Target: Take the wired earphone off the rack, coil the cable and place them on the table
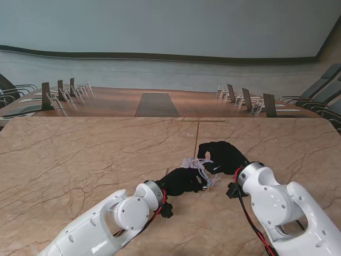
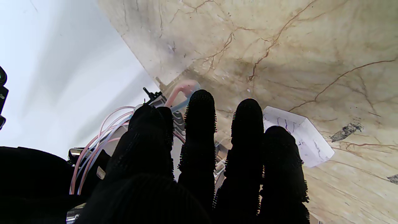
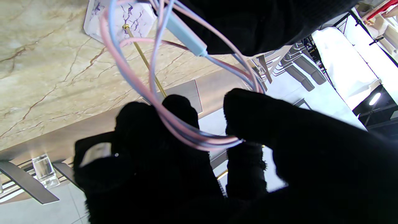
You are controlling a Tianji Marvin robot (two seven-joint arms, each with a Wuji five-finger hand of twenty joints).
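Right hand (image 3: 192, 161) fingers (image 3: 261, 115) are pinching the pink-blue earphone cable (image 3: 186, 130) loops, which are hanging between both hands over the counter (image 1: 80, 160). Left hand (image 2: 199, 161) fingers are lying together, extended beside the loops; grip there: cannot tell. Rack base (image 2: 298, 137) is sitting just past the fingertips.

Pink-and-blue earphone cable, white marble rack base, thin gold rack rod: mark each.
Pink-and-blue earphone cable (image 3: 186, 132), right wrist view, looped strands across the fingers.
White marble rack base (image 2: 306, 140), left wrist view, its side face.
Thin gold rack rod (image 3: 146, 62), right wrist view, mid-shaft.
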